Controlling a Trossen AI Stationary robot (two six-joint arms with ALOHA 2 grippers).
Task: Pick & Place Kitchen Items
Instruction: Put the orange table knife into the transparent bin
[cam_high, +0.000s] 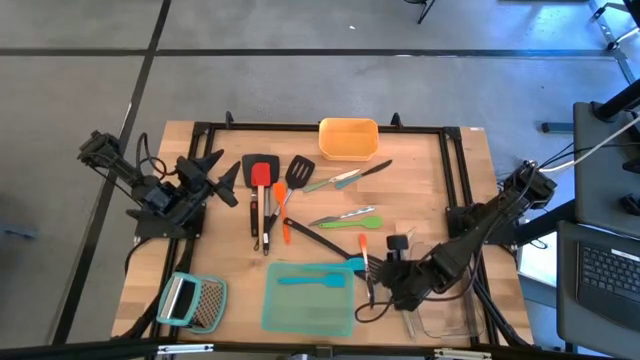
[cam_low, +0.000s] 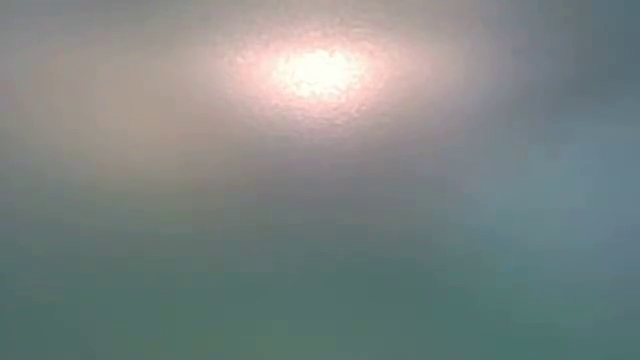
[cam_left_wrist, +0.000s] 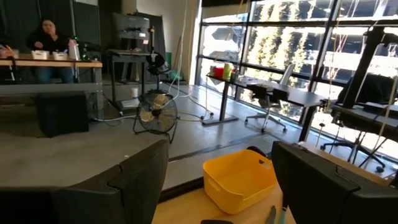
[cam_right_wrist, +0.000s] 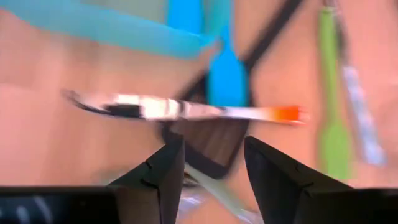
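While the left claw (cam_high: 222, 178) waits with its fingers spread wide and empty near the desk's (cam_high: 420, 190) left edge, the right claw (cam_high: 378, 283) hangs low with its fingers partly apart and nothing between them. Just beyond its tips lies a slim orange-tipped tool (cam_high: 364, 258), beside one teal spatula (cam_high: 355, 263) and the head of one long black turner (cam_high: 320, 238). Another teal spatula (cam_high: 313, 279) rests inside the single teal container (cam_high: 308, 299) on the side of that claw nearer the left arm. Farther out from the right claw lie one green spatula (cam_high: 352, 222) and one silver utensil (cam_high: 342, 214), then two knives (cam_high: 348, 177). Close ahead of the left claw are one red turner (cam_high: 262, 176), one black turner (cam_high: 252, 170), one orange turner (cam_high: 281, 208) and one slotted black turner (cam_high: 298, 172). One orange container (cam_high: 348, 138) stands at the far edge; one grater (cam_high: 192, 300) lies near the left arm's base. The low view shows only blur.
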